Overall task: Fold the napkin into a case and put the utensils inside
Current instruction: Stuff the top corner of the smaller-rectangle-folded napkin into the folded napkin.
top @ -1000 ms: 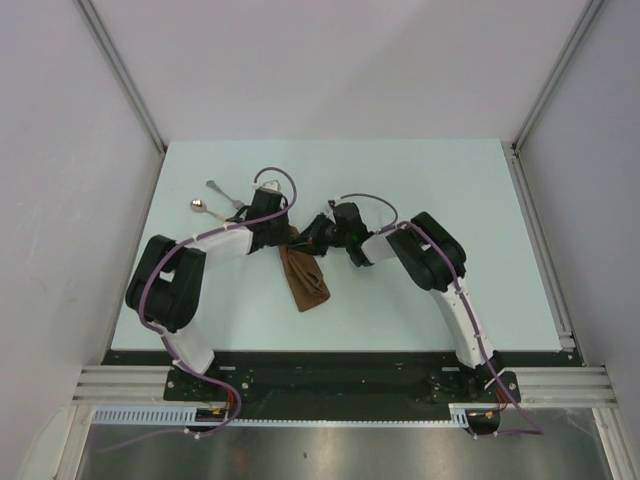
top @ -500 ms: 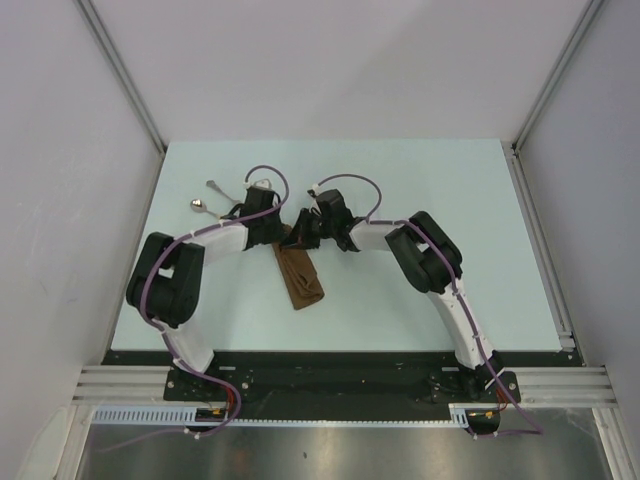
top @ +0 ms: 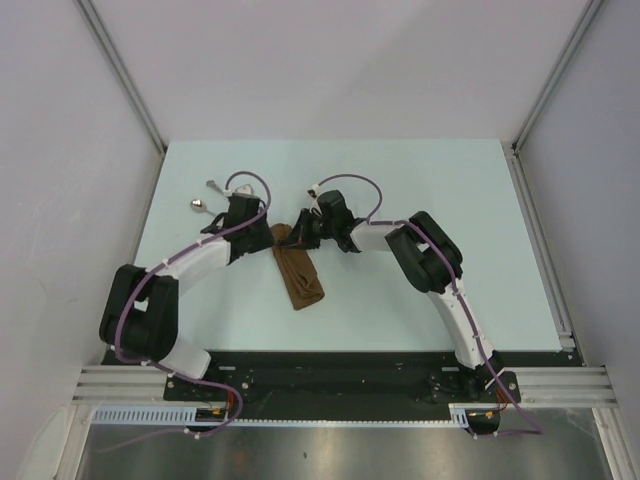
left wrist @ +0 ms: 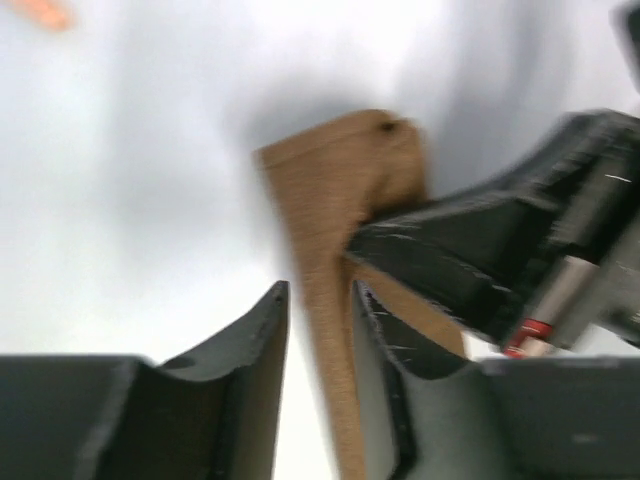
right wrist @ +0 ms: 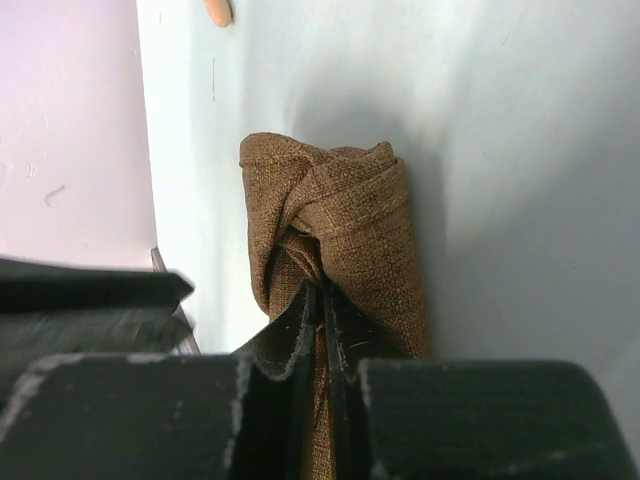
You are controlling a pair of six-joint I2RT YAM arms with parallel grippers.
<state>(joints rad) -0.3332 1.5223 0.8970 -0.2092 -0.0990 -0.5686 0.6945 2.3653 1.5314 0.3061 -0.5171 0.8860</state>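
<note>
The brown napkin [top: 297, 272] lies folded into a narrow strip in the middle of the table, with its far end bunched up [right wrist: 335, 200]. My right gripper [top: 293, 232] is at that far end and is shut on a fold of the cloth [right wrist: 322, 292]. My left gripper [top: 262, 240] is just left of the strip. In the blurred left wrist view its jaws [left wrist: 320, 292] stand apart, with the cloth's edge [left wrist: 335, 180] running between them. The silver fork [top: 216, 187] and the spoon [top: 199, 205] lie at the far left.
The spoon's orange handle tip shows in the right wrist view [right wrist: 218, 10] and in the left wrist view [left wrist: 45, 12]. The black right gripper body [left wrist: 490, 260] sits close beside my left fingers. Grey walls enclose the table [top: 450, 180].
My left arm has swung left and its gripper has slid off the napkin's far end. The right gripper has barely moved at the cloth's end and now holds still.
</note>
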